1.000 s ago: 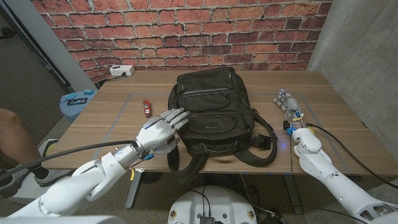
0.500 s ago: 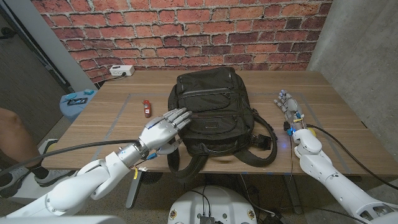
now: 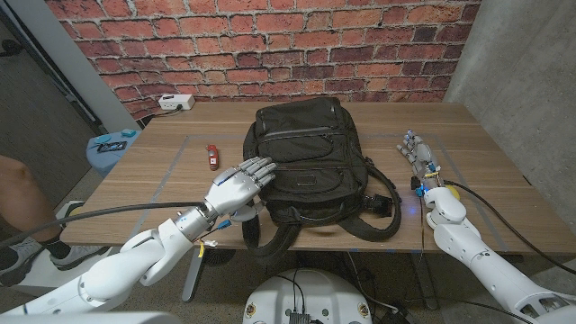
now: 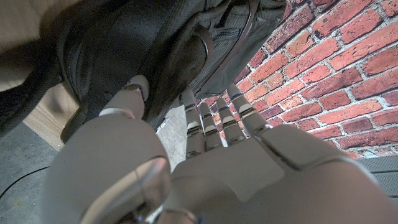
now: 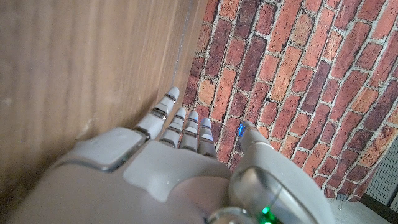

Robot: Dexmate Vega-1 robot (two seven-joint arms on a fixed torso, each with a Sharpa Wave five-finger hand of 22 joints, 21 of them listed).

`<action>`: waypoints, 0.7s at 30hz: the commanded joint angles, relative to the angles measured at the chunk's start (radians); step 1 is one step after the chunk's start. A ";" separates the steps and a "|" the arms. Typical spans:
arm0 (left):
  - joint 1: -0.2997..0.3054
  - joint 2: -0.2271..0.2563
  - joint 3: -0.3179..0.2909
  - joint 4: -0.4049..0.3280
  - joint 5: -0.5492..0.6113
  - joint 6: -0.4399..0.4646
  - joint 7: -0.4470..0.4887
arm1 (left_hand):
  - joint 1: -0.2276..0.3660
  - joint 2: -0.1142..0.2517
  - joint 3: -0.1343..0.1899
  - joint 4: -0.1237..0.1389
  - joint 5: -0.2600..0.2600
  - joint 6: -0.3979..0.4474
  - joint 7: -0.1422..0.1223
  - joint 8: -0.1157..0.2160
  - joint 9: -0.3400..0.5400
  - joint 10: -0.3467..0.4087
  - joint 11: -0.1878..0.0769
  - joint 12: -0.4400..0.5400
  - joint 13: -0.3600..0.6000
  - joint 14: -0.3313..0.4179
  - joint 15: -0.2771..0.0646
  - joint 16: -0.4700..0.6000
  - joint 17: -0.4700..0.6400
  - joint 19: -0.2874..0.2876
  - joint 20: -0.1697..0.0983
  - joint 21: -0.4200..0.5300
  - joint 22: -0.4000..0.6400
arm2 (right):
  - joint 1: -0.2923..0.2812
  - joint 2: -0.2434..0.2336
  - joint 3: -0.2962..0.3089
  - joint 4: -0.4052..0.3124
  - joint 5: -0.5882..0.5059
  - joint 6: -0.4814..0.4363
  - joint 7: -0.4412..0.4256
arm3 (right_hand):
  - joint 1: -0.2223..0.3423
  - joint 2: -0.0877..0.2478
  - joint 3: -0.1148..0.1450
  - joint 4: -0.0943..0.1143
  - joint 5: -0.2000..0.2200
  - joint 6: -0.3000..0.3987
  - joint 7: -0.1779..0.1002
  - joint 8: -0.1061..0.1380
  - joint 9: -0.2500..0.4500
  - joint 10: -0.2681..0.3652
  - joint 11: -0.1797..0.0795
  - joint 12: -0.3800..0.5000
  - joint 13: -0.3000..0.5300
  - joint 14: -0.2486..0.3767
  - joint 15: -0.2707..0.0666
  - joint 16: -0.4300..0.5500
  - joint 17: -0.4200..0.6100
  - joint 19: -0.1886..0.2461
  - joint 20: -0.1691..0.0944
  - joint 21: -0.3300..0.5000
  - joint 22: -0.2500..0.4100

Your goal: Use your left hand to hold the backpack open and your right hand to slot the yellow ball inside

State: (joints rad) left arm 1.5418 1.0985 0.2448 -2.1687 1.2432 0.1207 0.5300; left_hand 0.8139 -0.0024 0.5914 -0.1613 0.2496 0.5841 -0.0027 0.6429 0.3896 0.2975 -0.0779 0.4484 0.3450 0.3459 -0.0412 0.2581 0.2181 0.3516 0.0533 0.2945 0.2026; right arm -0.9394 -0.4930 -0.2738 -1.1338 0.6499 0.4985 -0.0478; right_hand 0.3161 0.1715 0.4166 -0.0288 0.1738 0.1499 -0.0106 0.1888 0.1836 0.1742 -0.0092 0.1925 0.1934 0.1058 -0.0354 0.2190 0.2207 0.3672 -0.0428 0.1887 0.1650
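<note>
A black backpack (image 3: pixel 310 162) lies flat in the middle of the wooden table (image 3: pixel 486 171), with its straps trailing toward the near edge. My left hand (image 3: pixel 236 187) is at the backpack's near left side, fingers spread and reaching onto the fabric, holding nothing. In the left wrist view the fingers (image 4: pixel 214 118) stretch out along the backpack (image 4: pixel 124 43) without gripping it. My right hand (image 3: pixel 419 155) is above the table right of the backpack, fingers straight and empty. In the right wrist view the right hand (image 5: pixel 180 162) is beside the bare table (image 5: pixel 74 62).
A small red object (image 3: pixel 212 157) lies on the table left of the backpack. A white power strip (image 3: pixel 176 102) sits at the far left corner. A blue item (image 3: pixel 112 144) stands beyond the table's left edge, with a person's leg (image 3: pixel 18 193) nearby. A brick wall is behind.
My left forearm has shifted slightly while the hand stays at the backpack's near left side. The right hand and the backpack have not moved.
</note>
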 commanded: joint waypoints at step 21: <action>-0.105 0.051 0.122 0.003 -0.037 0.052 0.129 | 0.064 0.056 -0.041 0.002 -0.005 0.361 -0.040 0.180 -0.027 0.316 -0.081 0.185 0.084 0.274 -0.092 0.092 0.055 0.111 -0.026 0.060 0.006 | 0.029 -0.012 -0.016 0.025 0.003 -0.027 0.041 | 0.008 0.002 -0.001 0.001 0.001 0.010 0.002 0.005 0.004 -0.003 0.005 0.005 0.004 -0.006 -0.019 0.007 0.004 0.003 -0.037 0.004 0.006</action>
State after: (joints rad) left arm 1.4572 1.1353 0.3484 -2.1502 1.2204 0.1529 0.6307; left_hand 0.8649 0.0454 0.5497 -0.1583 0.2467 0.9264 -0.0464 0.8126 0.3627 0.5971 -0.1573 0.6227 0.4219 0.6025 -0.1308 0.3446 0.2675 0.4519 0.0275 0.3446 0.2073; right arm -0.9197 -0.5019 -0.2840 -1.1166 0.6536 0.4788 -0.0169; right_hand 0.3161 0.1715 0.4166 -0.0288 0.1738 0.1499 -0.0106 0.1888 0.1835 0.1742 -0.0092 0.1925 0.1934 0.1058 -0.0355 0.2190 0.2207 0.3672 -0.0428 0.1887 0.1650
